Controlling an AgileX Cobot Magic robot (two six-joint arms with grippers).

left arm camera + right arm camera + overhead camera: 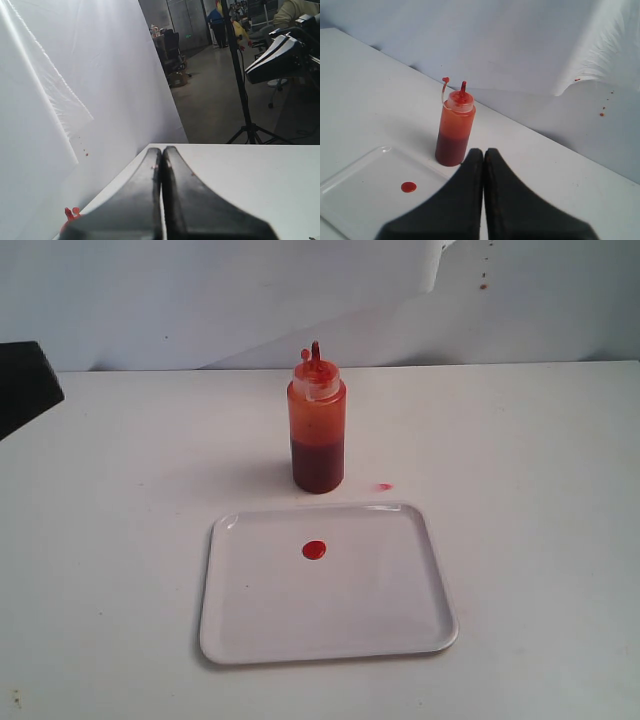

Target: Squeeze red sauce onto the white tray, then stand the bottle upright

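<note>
At each wrist camera, the left fingers and the right fingers are pressed together with nothing between them, and neither pair touches a task item. Nearest on the worktop in the exterior view, the white tray lies flat. It carries one small round dot of red sauce, slightly left of centre and toward the far rim. Just beyond that rim, and apart from it, the bottle stands upright with its cap up and dark sauce filling its lower part. A small red smear marks the worktop near the base. Behind the bottle, a white backdrop closes the scene. Both task steps appear complete. If a regrasp is required, treat the bottle as light, with its weight low and with soft walls that yield under pressure. The stained surface may be slick. Take hold across the mid-body, below the cap, using moderate force so that no sauce is ejected.
</note>
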